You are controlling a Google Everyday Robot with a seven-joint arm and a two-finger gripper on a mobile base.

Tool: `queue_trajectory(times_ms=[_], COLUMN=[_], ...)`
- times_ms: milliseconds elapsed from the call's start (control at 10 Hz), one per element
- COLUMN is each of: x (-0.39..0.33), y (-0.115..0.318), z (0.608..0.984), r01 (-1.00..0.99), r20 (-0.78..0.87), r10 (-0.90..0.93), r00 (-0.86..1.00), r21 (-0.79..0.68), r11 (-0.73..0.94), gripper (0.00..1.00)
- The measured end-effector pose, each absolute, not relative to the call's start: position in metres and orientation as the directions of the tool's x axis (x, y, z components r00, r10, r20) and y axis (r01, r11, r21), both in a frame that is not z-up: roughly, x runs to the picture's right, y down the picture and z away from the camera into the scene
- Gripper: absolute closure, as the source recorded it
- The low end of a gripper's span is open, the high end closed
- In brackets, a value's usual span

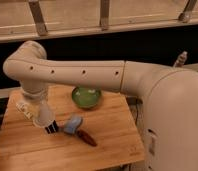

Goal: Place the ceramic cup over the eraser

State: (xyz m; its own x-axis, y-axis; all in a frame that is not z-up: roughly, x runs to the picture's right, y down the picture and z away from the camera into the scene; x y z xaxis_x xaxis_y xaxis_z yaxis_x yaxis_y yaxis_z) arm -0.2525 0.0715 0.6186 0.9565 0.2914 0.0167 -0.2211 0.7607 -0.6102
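The ceramic cup [44, 116] is a small plain white cylinder. It hangs tilted under the arm's wrist at the left of the wooden table [107, 140]. My gripper [40, 107] is at the cup's upper end, mostly hidden by the wrist, and seems shut on it. The eraser [52, 128], a small black block with white stripes, lies right under the cup's lower rim, partly covered by it. I cannot tell whether the cup touches the eraser.
A blue-grey rounded pad [72, 124] lies just right of the eraser, with a dark red oblong thing [85, 137] in front of it. A green bowl [86, 97] stands at the back. A white labelled thing [24, 109] lies at the left. The robot's white body fills the right side.
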Motion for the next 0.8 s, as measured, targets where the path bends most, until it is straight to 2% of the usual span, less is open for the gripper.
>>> queue_trajectory(times_ms=[800], x=[-0.246], y=[0.068], z=[0.645], r01=[-0.232], r20=[0.007], r10=[0.298], r00=[0.955], r21=[-0.611], r11=[0.757], gripper=[1.00])
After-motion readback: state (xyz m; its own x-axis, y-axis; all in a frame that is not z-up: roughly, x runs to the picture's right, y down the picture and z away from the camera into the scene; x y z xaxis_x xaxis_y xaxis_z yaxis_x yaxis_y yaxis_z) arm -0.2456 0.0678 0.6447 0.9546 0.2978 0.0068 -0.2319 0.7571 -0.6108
